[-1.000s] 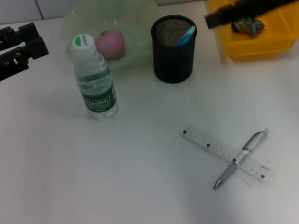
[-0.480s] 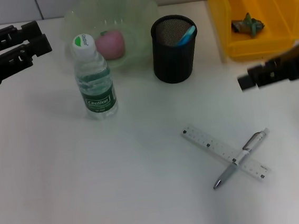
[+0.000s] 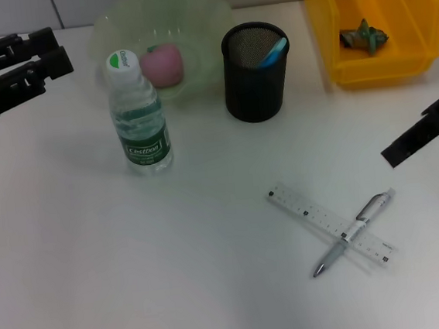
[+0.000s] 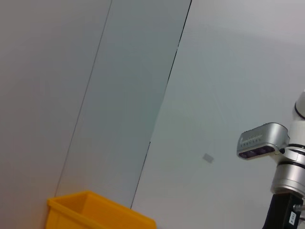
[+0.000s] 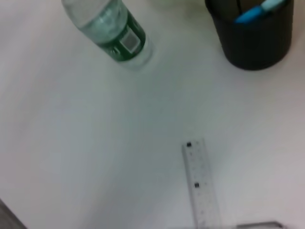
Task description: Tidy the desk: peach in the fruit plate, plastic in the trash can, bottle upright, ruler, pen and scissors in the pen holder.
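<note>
White desk (image 3: 97,262): your right hand (image 3: 423,135) enters from edge, mostly cut off, grip state cannot tell. Left hand (image 3: 42,61) parked far left, fingers apart, empty. Pen (image 3: 354,232) lies across ruler (image 3: 330,224). Bottle (image 3: 138,114) upright. Peach (image 3: 162,65) in fruit plate (image 3: 205,18). Scissors half hidden in pen holder (image 3: 253,72).

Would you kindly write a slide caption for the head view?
Pen lying across ruler on the desk, right gripper nearby; bottle upright.
</note>
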Robot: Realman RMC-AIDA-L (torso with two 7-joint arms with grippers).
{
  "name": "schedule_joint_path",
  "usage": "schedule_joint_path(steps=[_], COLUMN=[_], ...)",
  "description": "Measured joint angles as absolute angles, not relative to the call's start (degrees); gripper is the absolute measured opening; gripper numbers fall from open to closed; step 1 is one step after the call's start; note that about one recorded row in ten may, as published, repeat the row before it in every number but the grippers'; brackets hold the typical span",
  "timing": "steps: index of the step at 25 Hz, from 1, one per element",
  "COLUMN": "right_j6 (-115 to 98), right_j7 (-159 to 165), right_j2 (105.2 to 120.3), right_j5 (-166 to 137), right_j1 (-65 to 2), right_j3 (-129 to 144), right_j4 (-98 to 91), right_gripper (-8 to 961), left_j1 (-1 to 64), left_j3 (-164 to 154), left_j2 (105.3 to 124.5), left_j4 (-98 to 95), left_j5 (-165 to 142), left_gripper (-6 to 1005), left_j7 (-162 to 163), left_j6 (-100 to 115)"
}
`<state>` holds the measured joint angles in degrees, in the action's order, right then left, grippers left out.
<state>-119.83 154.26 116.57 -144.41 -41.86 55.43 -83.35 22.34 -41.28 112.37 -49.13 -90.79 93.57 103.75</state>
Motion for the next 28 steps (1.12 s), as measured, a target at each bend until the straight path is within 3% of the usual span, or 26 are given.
schedule_joint_path(steps=[8, 28], right_j6=[-118.9, -113.4], right_j7=[153.8, 150.6], right_j2=[117.77, 118.87], right_j5=[-146.7, -154.0], right_j1=[-43.7, -43.8], right_j3=[62.5, 70.3], right_j4=[-77.7, -70.7], right_gripper=[500, 499], left_j1=[22.4, 24.0], left_j3=[-41.2, -41.7], left_j2=[112.36, 112.67], left_j4=[-49.1, -49.0], left_j5=[-90.8, -90.8], left_gripper=[495, 494], left_j7=[93.9, 94.5], left_j6=[103.6, 98.5])
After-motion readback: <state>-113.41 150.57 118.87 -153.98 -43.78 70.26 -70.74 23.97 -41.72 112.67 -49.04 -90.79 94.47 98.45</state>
